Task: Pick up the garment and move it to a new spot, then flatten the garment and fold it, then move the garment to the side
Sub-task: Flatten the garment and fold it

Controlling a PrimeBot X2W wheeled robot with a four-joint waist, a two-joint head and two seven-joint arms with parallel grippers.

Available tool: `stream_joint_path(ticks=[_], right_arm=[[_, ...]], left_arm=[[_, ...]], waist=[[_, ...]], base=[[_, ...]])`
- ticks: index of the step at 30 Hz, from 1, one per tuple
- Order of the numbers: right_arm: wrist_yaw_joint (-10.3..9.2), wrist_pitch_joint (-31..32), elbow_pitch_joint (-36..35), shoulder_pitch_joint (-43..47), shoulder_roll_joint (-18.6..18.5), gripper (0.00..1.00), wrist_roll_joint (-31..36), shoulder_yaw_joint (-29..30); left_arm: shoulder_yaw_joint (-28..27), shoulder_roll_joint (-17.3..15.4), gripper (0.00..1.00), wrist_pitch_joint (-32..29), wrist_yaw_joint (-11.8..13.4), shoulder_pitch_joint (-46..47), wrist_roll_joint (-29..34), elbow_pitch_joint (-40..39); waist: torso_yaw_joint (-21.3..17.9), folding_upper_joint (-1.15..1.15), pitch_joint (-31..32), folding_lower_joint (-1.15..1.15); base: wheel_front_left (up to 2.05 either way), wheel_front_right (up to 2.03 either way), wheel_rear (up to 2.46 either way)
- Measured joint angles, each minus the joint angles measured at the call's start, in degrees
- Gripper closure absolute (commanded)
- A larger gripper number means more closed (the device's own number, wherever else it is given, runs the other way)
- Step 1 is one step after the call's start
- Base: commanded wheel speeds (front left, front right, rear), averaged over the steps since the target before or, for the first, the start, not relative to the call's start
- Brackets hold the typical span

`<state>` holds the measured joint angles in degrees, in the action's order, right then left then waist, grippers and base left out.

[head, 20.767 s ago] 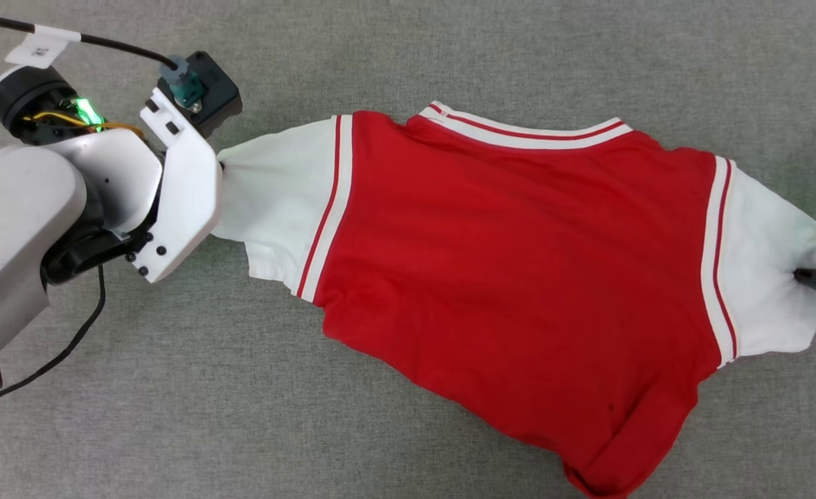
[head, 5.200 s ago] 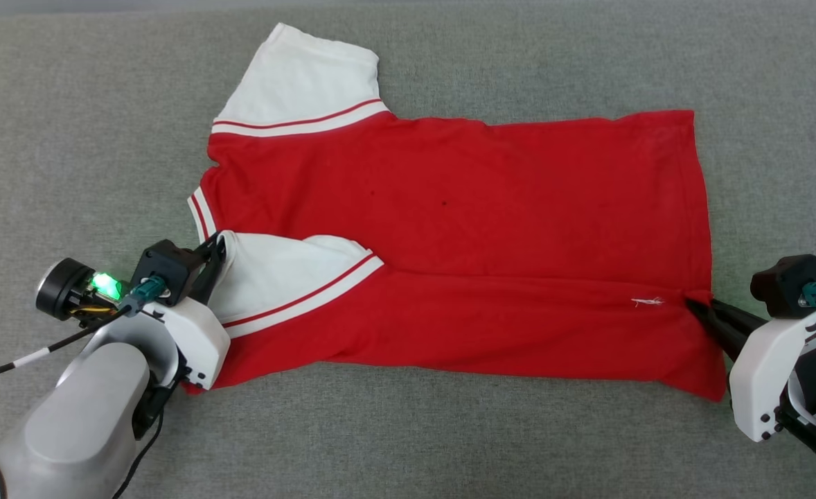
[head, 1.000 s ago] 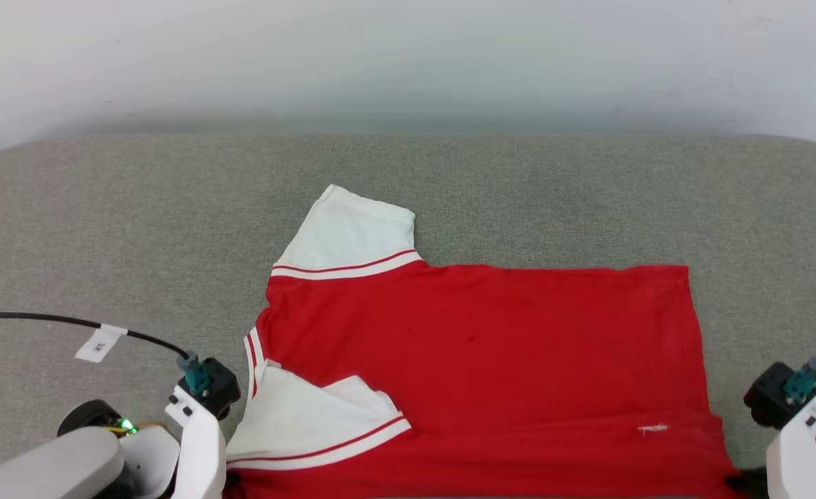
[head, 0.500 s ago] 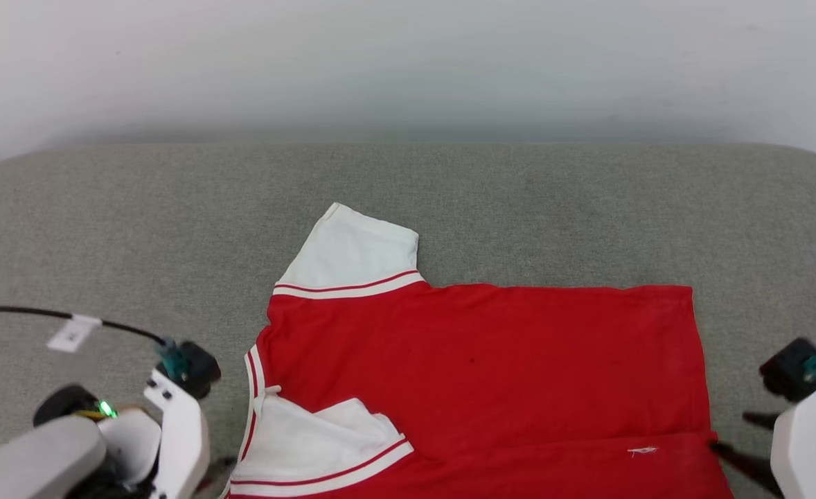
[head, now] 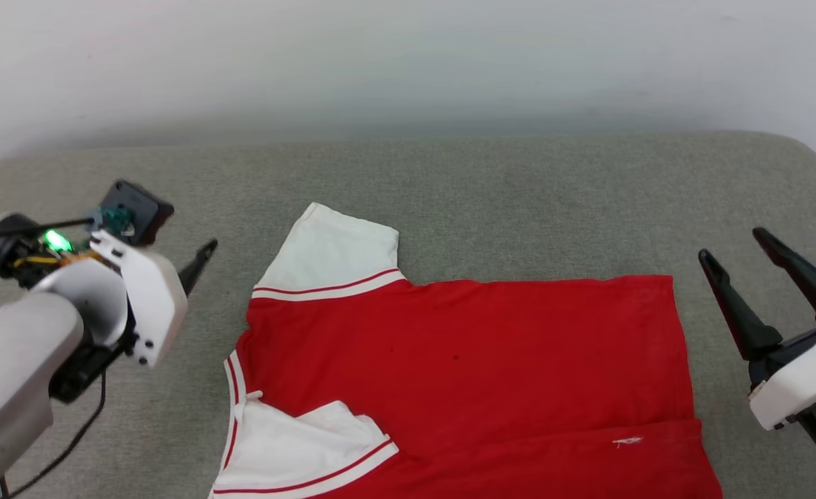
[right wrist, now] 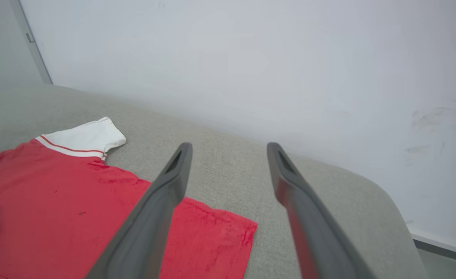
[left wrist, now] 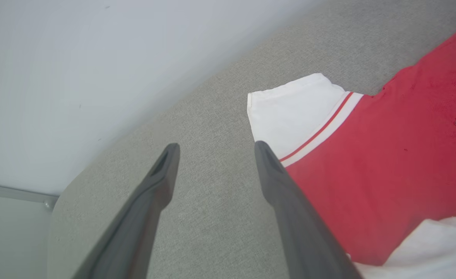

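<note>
Shirt (head: 463,360) half-folded; both pincers released, empty.
Left pincer (left wrist: 216,149) grabs far sleeve (head: 339,249), right pincer (head: 733,246) far hem corner (head: 663,283) (same height), fold over together.

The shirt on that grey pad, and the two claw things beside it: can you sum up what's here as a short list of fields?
shirt: red with white sleeves, lying flat on the grey padded surface
far sleeve: spread out on the pad
near sleeve: folded in over the red body
near long edge: looks turned over onto the body
left gripper: open, holding nothing, off the shirt on its collar side
right gripper: open, holding nothing, off the shirt on its hem side
background: pale wall
</note>
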<state>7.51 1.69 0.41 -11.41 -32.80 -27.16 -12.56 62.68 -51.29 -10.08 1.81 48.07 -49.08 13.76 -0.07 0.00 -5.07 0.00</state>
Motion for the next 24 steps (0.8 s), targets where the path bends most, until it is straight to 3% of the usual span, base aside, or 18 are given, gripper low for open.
stream_joint_path(ticks=[4,12,16,24], right_arm=[[0.0,-5.01,-4.71,3.14,7.87,0.0,5.93,6.48],[0.0,-14.07,-10.79,7.1,20.12,0.0,13.02,13.22],[0.0,-15.62,-11.71,8.18,22.91,0.0,15.26,12.82],[0.0,-16.58,-11.83,5.91,23.68,0.0,17.91,10.65]], left_arm=[[-1.25,1.69,0.0,1.77,0.89,3.22,1.53,3.37],[-3.21,4.38,0.0,0.34,-0.91,12.56,2.92,8.37],[-3.69,6.14,0.0,-6.64,-3.69,17.27,0.09,10.85],[-1.11,7.14,0.0,-30.45,-7.86,26.03,-6.65,13.34]], waist=[[-1.17,0.0,-1.94,0.0],[-3.94,0.0,-8.04,0.0],[-5.21,0.0,-11.61,0.0],[-8.05,0.0,-18.57,0.01]], base=[[0.0,0.0,0.0],[0.0,0.0,0.0],[0.0,0.0,0.0],[0.0,0.0,0.0]])
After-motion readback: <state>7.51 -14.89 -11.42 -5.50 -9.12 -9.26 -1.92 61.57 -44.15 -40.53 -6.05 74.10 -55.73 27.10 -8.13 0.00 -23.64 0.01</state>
